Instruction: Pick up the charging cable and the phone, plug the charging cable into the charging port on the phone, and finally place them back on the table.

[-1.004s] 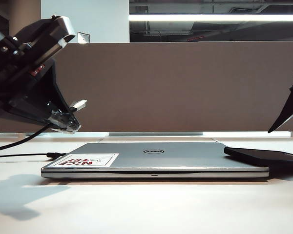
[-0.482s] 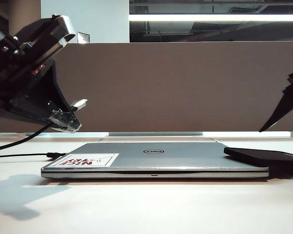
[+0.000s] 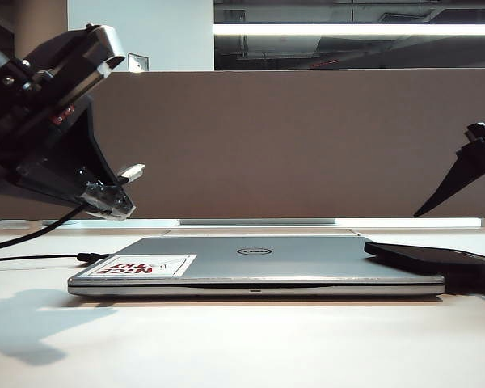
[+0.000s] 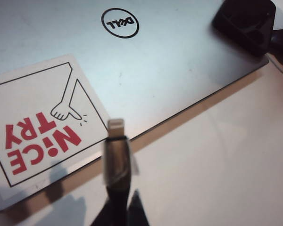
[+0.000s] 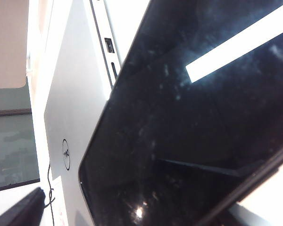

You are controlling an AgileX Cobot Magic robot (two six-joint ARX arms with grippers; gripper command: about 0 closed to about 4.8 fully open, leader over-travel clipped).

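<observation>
While the left hand (image 3: 113, 202) hangs at 9 o'clock in the exterior view, clamped on the cable (image 4: 117, 160) just behind its silver plug, the right hand (image 3: 457, 182) is at 3 o'clock with its jaws spread wide and empty, above the phone (image 3: 432, 260). The phone lies partly on the laptop (image 3: 259, 263), overhanging its right edge, so a careless closing of the fingers could tip it or push it off onto the desk (image 3: 242, 347). A grip too near the short edge could also cover the port. The plug juts from the left hand with little support, and it may twist when pressed in. The port itself cannot be made out in any view; the right hand is cut off by the exterior frame, and in the right wrist view only dark finger edges show over the glossy screen.
</observation>
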